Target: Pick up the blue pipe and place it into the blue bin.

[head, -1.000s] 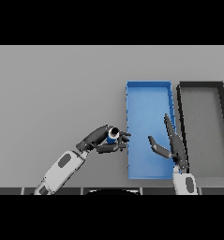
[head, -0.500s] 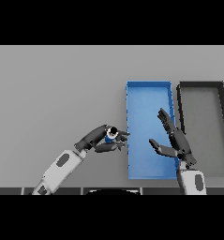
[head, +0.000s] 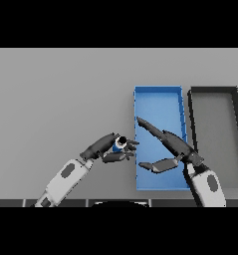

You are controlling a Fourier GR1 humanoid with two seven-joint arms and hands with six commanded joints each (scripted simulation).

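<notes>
The blue pipe (head: pixel 119 145) is small, with a pale end, and sits in my left hand (head: pixel 108 148), whose fingers and thumb curl round it just left of the blue bin (head: pixel 158 99). The pipe is close to the bin's left wall, near its lower half. My right hand (head: pixel 171 147) hovers over the bin's lower part, open, with fingers stretched up and to the left and the thumb pointing left toward the pipe. Its fingertips reach the bin's left wall.
A black bin (head: pixel 235 129) stands right of the blue one, their long sides nearly touching. The grey table (head: pixel 56 94) stretches to the left and behind.
My right hand has swung left across the blue bin, its fingers now pointing toward the left wall. My left hand with the pipe has barely shifted.
</notes>
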